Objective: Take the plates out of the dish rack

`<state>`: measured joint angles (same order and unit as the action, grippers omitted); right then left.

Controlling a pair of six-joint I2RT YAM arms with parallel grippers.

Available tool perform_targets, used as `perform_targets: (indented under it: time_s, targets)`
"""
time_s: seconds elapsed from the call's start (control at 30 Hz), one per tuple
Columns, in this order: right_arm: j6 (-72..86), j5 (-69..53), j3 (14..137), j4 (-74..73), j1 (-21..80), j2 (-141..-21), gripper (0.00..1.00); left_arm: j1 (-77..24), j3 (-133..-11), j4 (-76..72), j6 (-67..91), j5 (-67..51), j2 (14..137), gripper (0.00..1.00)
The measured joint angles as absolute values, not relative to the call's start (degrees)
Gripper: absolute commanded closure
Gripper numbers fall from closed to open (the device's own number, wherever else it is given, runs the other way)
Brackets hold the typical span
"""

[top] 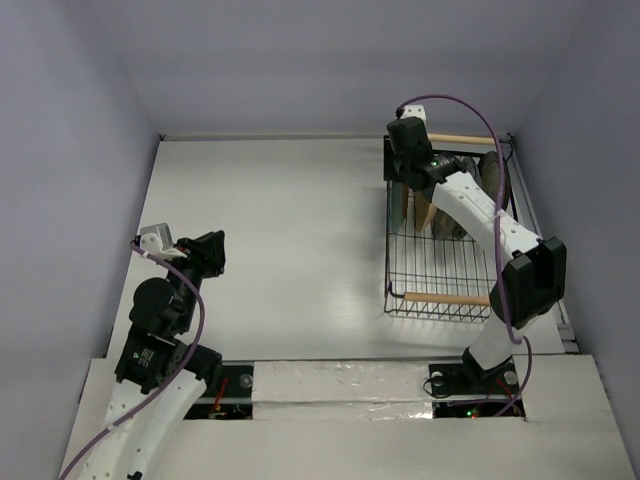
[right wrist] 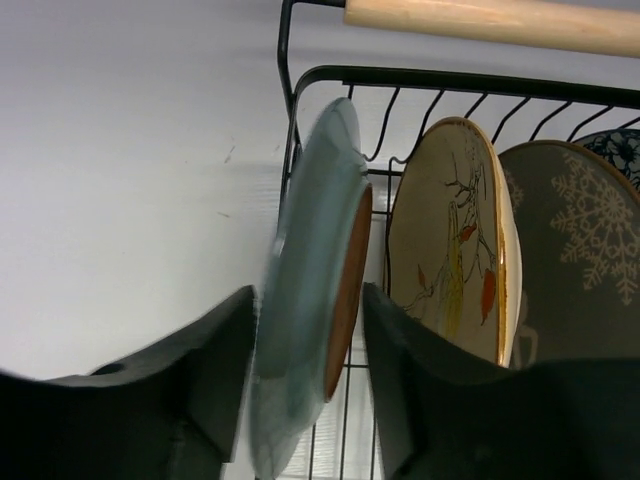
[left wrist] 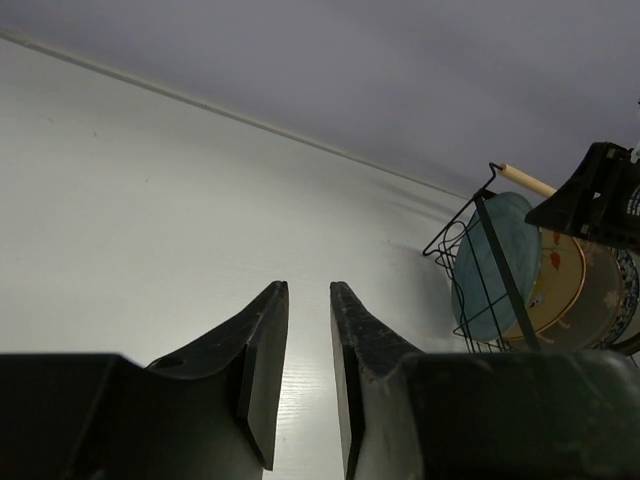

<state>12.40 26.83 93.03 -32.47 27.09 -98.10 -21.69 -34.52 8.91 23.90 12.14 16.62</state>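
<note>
Inside right end effector [right wrist: 308, 305], teal plate [right wrist: 312, 215]

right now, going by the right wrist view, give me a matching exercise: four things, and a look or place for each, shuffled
Things:
1. teal plate
2. tan plate
3. grey plate
4. wooden handle

Look or place:
a. snowflake pattern
b. above the plates
c. between the right jaws
d. twigs and red leaves drawn on it

Pairs: 1-c, 2-d, 3-a, 4-b
</note>
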Motion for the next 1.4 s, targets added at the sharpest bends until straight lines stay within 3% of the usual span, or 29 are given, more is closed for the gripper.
perform_targets:
  time_s: [0.3, 0.57, 0.67, 0.7, 0.8, 1.4]
  targets:
    - [13.6, 30.7, 89.1, -31.9, 27.1, -96.3, 0.66, -21.7, -34.5, 8.9, 23.9, 12.2, 16.3, 0.66]
    - [13.9, 32.0, 88.0, -32.2, 27.0, -96.2, 0.60, -21.7, -34.5, 8.9, 23.9, 12.1, 16.2, 0.62]
    - [13.8, 32.1, 88.0, -32.2, 26.9, -96.2, 0.80, -21.7, -34.5, 8.9, 23.9, 12.2, 16.2, 0.61]
    - [13.5, 32.6, 88.0, -32.2, 26.9, -96.3, 0.92, -21.7, -34.5, 8.9, 23.9, 12.1, 16.2, 0.61]
    - [12.6, 34.7, 88.0, -33.4, 26.4, -96.4, 1.00, -21.7, -34.5, 8.9, 23.9, 12.2, 16.1, 0.60]
    - [8.1, 36.6, 96.0, -42.0, 26.0, -88.5, 1.00, -21.6, -34.5, 8.9, 23.9, 12.1, 15.7, 0.56]
